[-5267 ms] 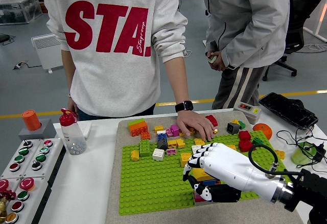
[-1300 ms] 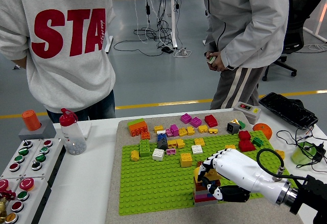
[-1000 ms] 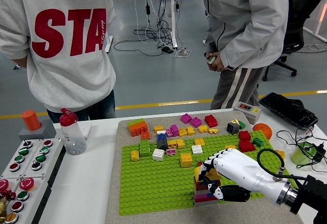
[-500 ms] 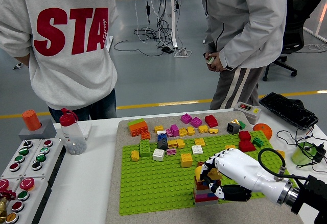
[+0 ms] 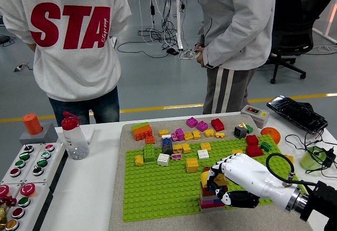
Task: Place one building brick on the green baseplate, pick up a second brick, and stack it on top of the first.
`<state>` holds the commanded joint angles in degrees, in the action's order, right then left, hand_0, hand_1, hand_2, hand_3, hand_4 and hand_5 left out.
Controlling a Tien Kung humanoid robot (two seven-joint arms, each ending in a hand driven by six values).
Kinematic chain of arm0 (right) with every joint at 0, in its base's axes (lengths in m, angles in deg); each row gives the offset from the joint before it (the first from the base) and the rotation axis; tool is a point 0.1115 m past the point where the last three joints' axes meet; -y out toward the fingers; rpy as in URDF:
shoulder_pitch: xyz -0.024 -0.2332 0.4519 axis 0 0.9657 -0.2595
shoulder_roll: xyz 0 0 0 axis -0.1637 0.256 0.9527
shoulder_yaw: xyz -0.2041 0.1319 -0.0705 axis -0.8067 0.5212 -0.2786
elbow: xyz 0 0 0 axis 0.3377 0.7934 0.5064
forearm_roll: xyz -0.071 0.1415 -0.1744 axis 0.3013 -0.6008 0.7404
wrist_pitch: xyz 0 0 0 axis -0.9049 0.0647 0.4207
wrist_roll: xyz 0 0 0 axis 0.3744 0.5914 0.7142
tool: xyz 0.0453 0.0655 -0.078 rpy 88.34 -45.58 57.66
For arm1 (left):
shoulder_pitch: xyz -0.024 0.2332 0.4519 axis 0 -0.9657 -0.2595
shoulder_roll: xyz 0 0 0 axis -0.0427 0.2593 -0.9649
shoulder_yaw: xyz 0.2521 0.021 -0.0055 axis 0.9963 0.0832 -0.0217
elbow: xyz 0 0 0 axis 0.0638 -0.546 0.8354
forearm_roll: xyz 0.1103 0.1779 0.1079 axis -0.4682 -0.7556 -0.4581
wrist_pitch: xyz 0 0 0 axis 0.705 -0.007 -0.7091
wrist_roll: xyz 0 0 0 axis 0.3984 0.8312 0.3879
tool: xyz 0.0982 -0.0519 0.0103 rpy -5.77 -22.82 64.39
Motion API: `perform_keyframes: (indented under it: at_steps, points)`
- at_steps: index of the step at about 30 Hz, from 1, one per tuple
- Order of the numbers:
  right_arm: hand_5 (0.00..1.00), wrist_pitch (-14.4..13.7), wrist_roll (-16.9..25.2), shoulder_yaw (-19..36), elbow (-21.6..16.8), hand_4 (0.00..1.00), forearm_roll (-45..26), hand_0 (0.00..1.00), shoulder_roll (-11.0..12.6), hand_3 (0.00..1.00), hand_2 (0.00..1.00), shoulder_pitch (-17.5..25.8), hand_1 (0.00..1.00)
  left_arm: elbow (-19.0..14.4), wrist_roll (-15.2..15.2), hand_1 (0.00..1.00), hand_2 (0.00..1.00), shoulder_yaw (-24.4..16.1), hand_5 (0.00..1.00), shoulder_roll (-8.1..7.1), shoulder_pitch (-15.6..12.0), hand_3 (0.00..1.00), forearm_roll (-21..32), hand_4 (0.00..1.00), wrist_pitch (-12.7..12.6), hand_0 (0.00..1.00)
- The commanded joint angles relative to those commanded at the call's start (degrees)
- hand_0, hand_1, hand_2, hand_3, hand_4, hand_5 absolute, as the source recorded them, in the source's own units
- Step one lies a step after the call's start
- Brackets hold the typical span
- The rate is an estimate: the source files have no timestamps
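One robot hand is in view: the right hand [image 5: 231,181], white w/ black fingertips, entering from the lower right corner over the green baseplate [image 5: 158,189]. Fingers [image 5: 217,169] are curled down over a yellow brick [image 5: 206,178]; the thumb [image 5: 234,199] lies lower, approx. level w/ the brick stack [image 5: 210,199]. Hand is closed on the yellow brick, which sits on top of the stack.

Stack position: on the baseplate, near its front edge, about midway across. Visible layers below the yellow brick: dark red/brown, then pink at the bottom. Exact layer count cannot be told; fingertips cover part of it.

Loose bricks [image 5: 184,136] lie along the baseplate's far edge and just beyond it: orange, pink, red, yellow, white, blue. A second yellow brick [image 5: 191,164] stands on the baseplate, just beyond the stack, apart from the fingers.

Ref. baseplate, other items: water bottle [image 5: 75,136] w/ red cap to the left; button panel [image 5: 23,173] farther left; orange fruit [image 5: 270,134] to the right.

Two people stand beyond the baseplate at the table's far side: one in a grey sweatshirt [image 5: 76,31], one in a grey jacket [image 5: 237,20]. Neither one's hands touch the table.
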<state>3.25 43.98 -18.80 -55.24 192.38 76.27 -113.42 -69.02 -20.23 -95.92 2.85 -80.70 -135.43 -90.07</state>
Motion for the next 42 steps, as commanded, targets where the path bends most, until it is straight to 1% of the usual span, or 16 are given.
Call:
perform_keyframes:
  at_steps: [15,26,31,34,37,38,40,42]
  points:
    - [0.333,-1.08,0.2,0.7,-0.77,0.317,-0.32,0.472,-0.08,0.521,0.546,-0.1,0.532,0.0,0.11,0.687,0.689,-0.21,0.998,0.07,-0.41,0.579,-0.35,0.289,0.01,0.664]
    - [0.337,-2.17,0.15,4.13,-2.16,0.319,-1.53,0.468,-1.96,0.52,0.544,0.42,0.53,0.0,0.21,0.687,0.689,-0.34,0.998,0.16,-0.95,0.577,-0.65,0.288,0.05,0.664]
    - [0.337,-3.59,0.41,6.45,-2.0,0.319,-2.37,0.468,-2.49,0.52,0.544,0.97,0.53,0.0,0.17,0.687,0.689,-0.26,0.998,0.13,-0.95,0.577,-0.55,0.288,0.06,0.664]
    - [0.336,-5.67,0.92,8.71,-1.53,0.32,-5.21,0.473,-2.87,0.527,0.55,1.91,0.535,0.0,0.11,0.687,0.689,-0.28,0.998,0.11,-0.94,0.577,-0.52,0.289,0.06,0.663]
    - [0.336,-8.25,1.6,11.42,-1.26,0.32,-9.57,0.473,-3.39,0.527,0.55,3.26,0.535,0.0,0.07,0.687,0.689,-0.27,0.998,0.1,-0.92,0.577,-0.5,0.289,0.05,0.663]
    - [0.336,-9.12,1.77,12.5,-1.35,0.322,-11.31,0.566,-3.69,0.584,0.621,3.95,0.601,0.0,0.06,0.687,0.689,-0.27,0.998,0.1,-0.89,0.577,-0.51,0.289,0.06,0.664]
    - [0.336,-10.27,2.0,14.65,-1.56,0.322,-14.83,0.566,-4.16,0.584,0.621,5.03,0.601,0.0,0.04,0.687,0.689,-0.27,0.998,0.09,-0.85,0.577,-0.52,0.289,0.06,0.664]
    - [0.336,-10.79,2.28,17.26,-2.24,0.322,-19.13,0.566,-5.03,0.584,0.621,6.75,0.601,0.0,0.01,0.687,0.689,-0.27,0.998,0.09,-0.79,0.577,-0.48,0.289,0.05,0.664]
